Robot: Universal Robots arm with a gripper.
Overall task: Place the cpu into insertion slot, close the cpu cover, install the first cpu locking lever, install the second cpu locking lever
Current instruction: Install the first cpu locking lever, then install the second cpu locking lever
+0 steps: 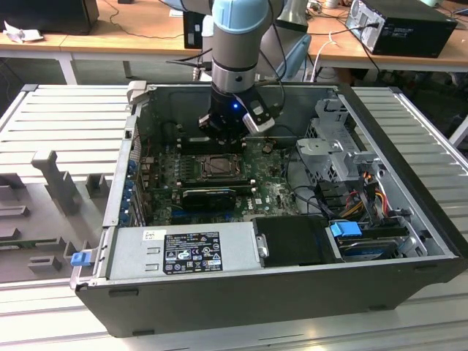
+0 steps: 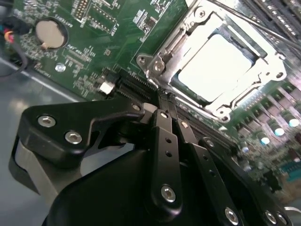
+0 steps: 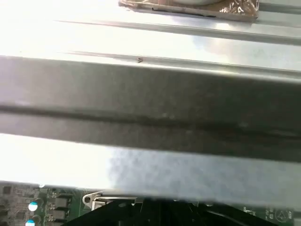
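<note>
The gripper [image 1: 228, 135] hangs inside the open computer case [image 1: 409, 241], just beyond the far edge of the insertion slot [image 1: 219, 167] on the green circuit board [image 1: 274, 194]. In the second wrist view, the fingers [image 2: 162, 141] are pressed together and hold nothing; their tips sit near the socket's corner. The cpu [image 2: 217, 66] lies seated in the socket, its pale top visible through the cut-out of the cpu cover [image 2: 188, 33], which lies flat over it. A thin metal lever [image 2: 249, 23] crosses beside the cover. A round coin battery [image 2: 49, 34] sits well apart on the board.
</note>
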